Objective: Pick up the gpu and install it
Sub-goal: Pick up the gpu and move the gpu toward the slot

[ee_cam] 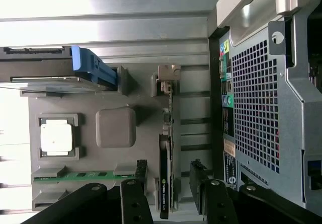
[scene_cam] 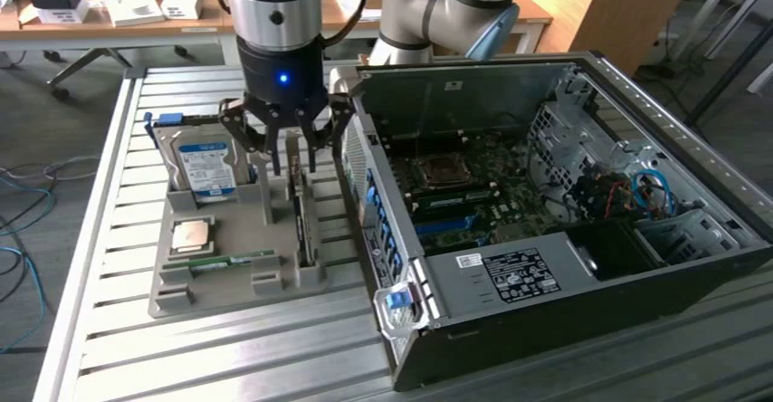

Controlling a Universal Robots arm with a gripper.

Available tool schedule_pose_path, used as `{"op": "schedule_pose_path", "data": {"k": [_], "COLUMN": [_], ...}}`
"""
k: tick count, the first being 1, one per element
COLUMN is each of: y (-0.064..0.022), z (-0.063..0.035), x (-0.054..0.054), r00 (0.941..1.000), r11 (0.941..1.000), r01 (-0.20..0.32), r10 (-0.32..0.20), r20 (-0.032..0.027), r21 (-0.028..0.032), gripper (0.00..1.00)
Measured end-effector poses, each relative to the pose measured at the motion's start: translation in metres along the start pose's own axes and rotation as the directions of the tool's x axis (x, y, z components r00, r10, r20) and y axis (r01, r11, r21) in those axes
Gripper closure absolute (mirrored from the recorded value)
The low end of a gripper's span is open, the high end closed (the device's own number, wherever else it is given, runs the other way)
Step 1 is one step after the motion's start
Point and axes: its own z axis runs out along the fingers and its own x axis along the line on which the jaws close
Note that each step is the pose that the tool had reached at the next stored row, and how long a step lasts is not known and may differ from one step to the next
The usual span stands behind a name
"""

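Pincer point(ee_cam: 169, 173): spread wide with nothing held; one finger is set on each side of the gpu point(ee_cam: 166, 133), and a gap is seen between each finger and the card.
Card position: stood on its long edge in a slot of the grey tray point(scene_cam: 217, 289), on the tray's side nearest the computer case point(scene_cam: 544, 266); not yet lifted or installed.
Handling: judged light and stiff but fragile; a thin board that could be tilted or twisted if gripped off-centre, and its parts could be harmed by a hard squeeze.
Hold: the two flat faces, taken across the upper edge near mid-length, are judged the sound place; the silvery bracket point(ee_cam: 168, 78) at one end and the lower edge sunk in the slot are better left untouched.
Counts: one gpu, one hard drive point(scene_cam: 205, 162), one processor chip point(scene_cam: 194, 236), one green memory stick point(scene_cam: 224, 260), one tray and one open case are counted.
Desk point(scene_cam: 97, 348): slatted metal; tray and case are carried side by side on it.
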Motion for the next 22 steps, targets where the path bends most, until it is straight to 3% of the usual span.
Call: {"op": "schedule_pose_path", "data": {"k": [14, 22], "y": [-0.0010, -0.0161], "z": [0.0071, 0.0064], "x": [0.000, 0.000], "r00": [1.0000, 1.0000], "r11": [1.0000, 1.0000], "r01": [0.000, 0.001], "r10": [0.000, -0.001], "r20": [0.0000, -0.0001], "r21": [0.0001, 0.0001], "gripper": [0.53, 0.53]}}
